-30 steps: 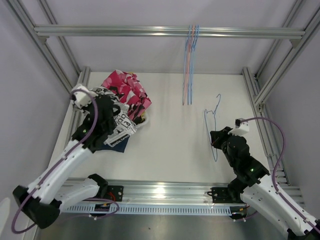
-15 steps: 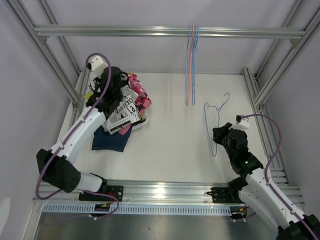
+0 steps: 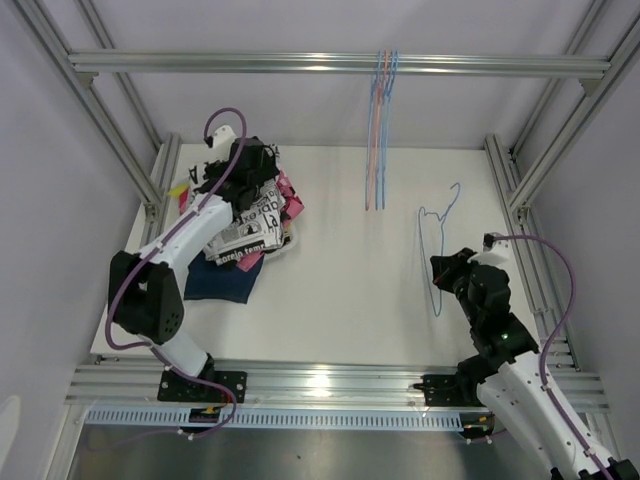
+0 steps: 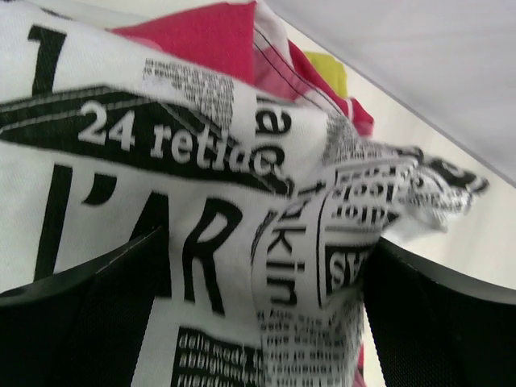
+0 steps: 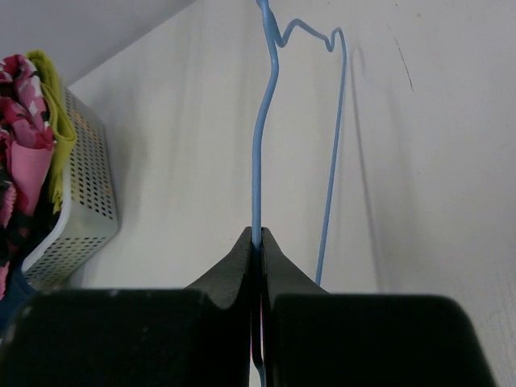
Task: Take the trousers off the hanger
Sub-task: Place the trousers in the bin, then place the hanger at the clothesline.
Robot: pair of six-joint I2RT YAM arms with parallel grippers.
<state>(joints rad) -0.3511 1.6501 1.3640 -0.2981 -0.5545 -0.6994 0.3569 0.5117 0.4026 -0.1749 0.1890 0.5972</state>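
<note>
Since the blue wire hanger carries nothing, I judge this pair already stripped. My right gripper is pinched tight on its lower wire and holds it upright over the right side of the desk, well clear of the clothes. My left gripper stands wide over the heap at the far left. The newspaper-print trousers lie loose between its fingers, on the pink-red patterned trousers in the perforated white basket. Navy trousers lie just beside, which keeps the removed pairs together.

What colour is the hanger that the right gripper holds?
Light blue; the hanger shows best in the right wrist view.
</note>
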